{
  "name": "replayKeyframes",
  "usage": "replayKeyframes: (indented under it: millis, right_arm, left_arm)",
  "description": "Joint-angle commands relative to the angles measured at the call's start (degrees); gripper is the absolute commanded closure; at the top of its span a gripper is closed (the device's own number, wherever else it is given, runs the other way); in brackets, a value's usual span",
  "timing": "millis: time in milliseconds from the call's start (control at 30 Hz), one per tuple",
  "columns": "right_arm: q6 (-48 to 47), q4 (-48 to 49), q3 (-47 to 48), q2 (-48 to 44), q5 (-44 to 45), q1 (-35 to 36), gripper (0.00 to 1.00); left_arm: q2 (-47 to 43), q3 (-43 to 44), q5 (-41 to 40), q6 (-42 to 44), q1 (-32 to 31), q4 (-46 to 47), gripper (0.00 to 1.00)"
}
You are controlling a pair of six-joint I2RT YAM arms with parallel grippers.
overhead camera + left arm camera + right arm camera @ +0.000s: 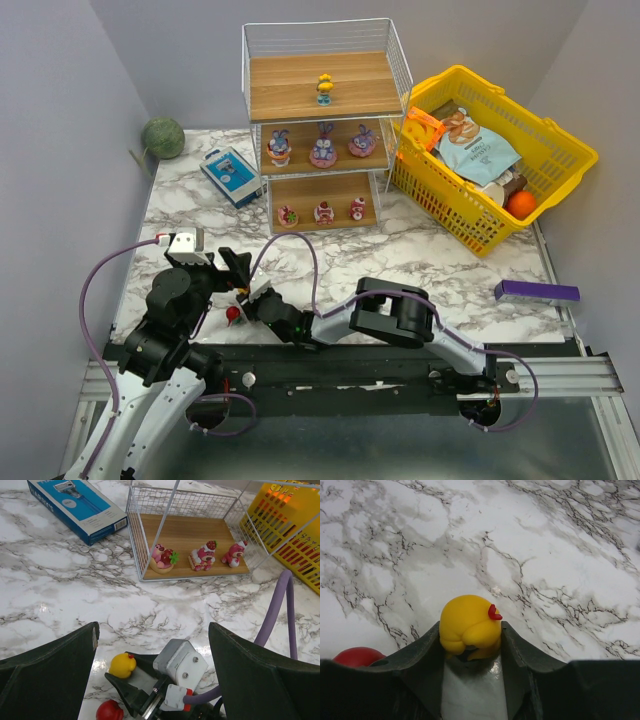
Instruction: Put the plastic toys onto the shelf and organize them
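Two toys sit off the shelf [290, 90], at 7 o'clock on the glossy veined marble table [545, 555]: a smooth, rounded yellow figurine [469, 625] pinched between the dark fingers of the right gripper [470, 627], and a red-topped figurine [357, 656] loose just beside it. Left gripper [153, 629] hovers above them, spread wide, with bare marble open toward the wire-and-wood shelf at 12 o'clock. Print on the blue-white box [75, 505] at 11 o'clock is too small to read.

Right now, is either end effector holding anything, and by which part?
The right end effector grips the yellow figurine by its lower sides, one finger on each flank. The left end effector is open and holds nothing.
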Motion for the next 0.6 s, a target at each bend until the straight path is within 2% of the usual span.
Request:
replayKeyframes:
  millis: [0,167,267,367,467,500,567]
  right_arm:
    - [-0.44,-4.41,-3.84,0.53,0.07,-0.33,0.87]
    - [0.44,-4.31,-8.85,-6.58,2.18,-0.68,0.93]
    - [1.4,-5.97,-13.07,-13.95,2.88,-1.21,0.96]
    - [1.85,-11.76,-15.45,-21.95,4.29,-2.0,0.99]
    - [2.37,-22.21,-14.93,-30.04,5.61,-3.4,0.99]
    - [2.9,-29.73,-14.05,-32.32,6.05,-3.75,0.99]
    - [3.34,-35.57,-11.77,-37.93,7.19,-5.07,0.99]
  left_arm:
    - [-0.14,-0.23,-0.62,-0.11,0.3,0.14,0.01]
    - [-0.31,-0.23,-0.71,-0.11,0.3,0.06,0.01]
    - [-0.75,-0.23,-0.62,-0.11,0.3,0.06,0.01]
    - [-1.1,-0.23,-0.62,-0.11,0.3,-0.03,0.01]
    - [-1.46,-0.23,-0.71,-0.02,0.3,-0.03,0.01]
    - [-1.63,-0.23,-0.71,-0.02,0.3,-0.03,0.01]
    - [-1.63,-0.23,-0.62,0.07,0.3,0.06,0.01]
